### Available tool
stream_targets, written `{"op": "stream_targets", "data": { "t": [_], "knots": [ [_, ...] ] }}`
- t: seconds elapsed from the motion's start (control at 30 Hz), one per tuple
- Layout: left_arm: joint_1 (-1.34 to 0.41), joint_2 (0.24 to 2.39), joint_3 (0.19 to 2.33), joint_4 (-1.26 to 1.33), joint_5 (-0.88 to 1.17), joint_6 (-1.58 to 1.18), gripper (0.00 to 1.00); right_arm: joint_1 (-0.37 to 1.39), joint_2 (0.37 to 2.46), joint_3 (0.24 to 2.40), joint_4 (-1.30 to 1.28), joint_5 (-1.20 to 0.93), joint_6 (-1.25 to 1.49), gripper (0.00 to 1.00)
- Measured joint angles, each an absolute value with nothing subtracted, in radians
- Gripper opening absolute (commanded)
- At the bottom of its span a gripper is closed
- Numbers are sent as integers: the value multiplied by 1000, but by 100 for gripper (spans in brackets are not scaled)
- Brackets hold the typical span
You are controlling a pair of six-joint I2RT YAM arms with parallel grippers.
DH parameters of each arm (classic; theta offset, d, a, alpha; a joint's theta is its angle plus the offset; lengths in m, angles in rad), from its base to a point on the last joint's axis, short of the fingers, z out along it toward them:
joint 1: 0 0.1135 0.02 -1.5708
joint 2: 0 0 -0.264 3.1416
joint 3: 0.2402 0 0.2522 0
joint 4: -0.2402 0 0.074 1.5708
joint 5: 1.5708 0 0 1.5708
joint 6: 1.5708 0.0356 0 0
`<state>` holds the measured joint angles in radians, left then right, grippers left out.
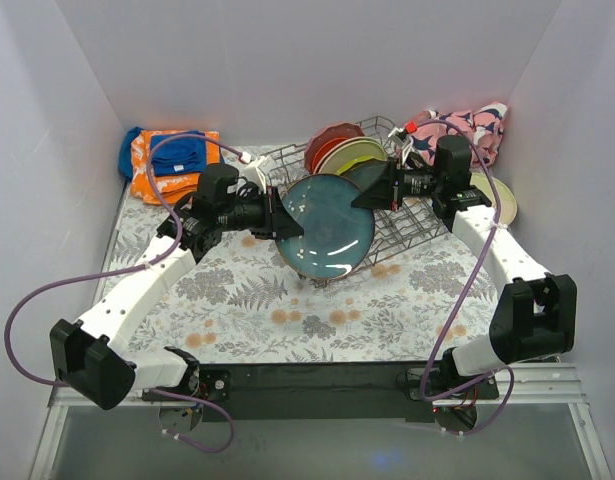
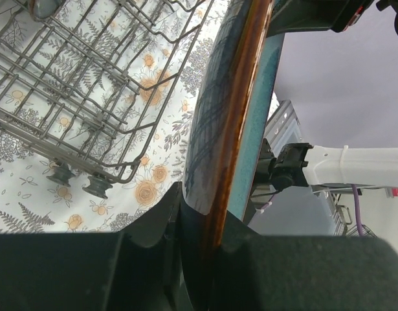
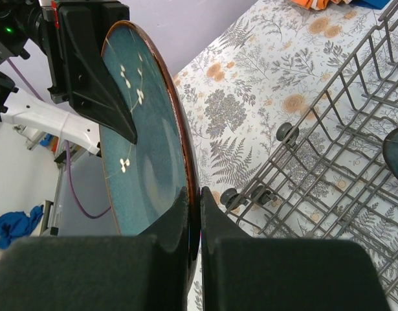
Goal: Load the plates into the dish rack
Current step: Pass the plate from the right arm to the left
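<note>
A teal plate (image 1: 327, 228) with a brown rim and small white twig marks is held upright on edge, tilted, above the floral table just in front of the dish rack (image 1: 419, 228). My left gripper (image 1: 287, 225) is shut on its left rim; in the left wrist view the rim (image 2: 228, 116) runs between the fingers (image 2: 205, 214). On the opposite rim my right gripper (image 1: 365, 197) is shut, its fingers (image 3: 193, 207) pinching the plate (image 3: 143, 162). A red plate (image 1: 332, 140) and a yellow-green plate (image 1: 355, 155) stand in the grey wire rack (image 3: 341, 162).
A folded orange-blue cloth (image 1: 167, 160) lies at the back left, a pink floral cloth (image 1: 469, 130) at the back right. A lime plate (image 1: 503, 200) lies right of the rack, behind the right arm. White walls close in on three sides. The rack's wheeled feet (image 2: 88, 184) rest on the table.
</note>
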<state>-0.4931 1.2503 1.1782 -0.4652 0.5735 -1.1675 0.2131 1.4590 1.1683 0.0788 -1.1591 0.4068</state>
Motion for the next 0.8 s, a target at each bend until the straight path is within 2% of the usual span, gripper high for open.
{"op": "stream_targets", "data": {
  "t": [0.2,0.27,0.3,0.43,0.47,0.6,0.7,0.8],
  "knots": [
    [-501,1242,1180,-467,561,-1170,0,210,1440,1161,79,-1159,396,1],
    [-504,1231,1174,-458,561,-1178,0,210,1431,1159,79,-1159,397,4],
    [-506,1221,1166,-448,561,-1183,0,210,1423,1155,80,-1158,397,1],
    [-513,1196,1136,-417,565,-1205,0,211,1395,1140,78,-1153,406,1],
    [-513,1195,1134,-413,566,-1209,10,211,1392,1137,78,-1151,408,1],
    [-513,1195,1126,-403,564,-1232,30,210,1386,1131,78,-1143,410,1],
    [-505,1185,1126,-390,546,-1257,37,206,1386,1126,79,-1139,385,1],
    [-498,1162,1126,-387,530,-1271,38,200,1385,1114,78,-1132,378,1]
  ]
}}
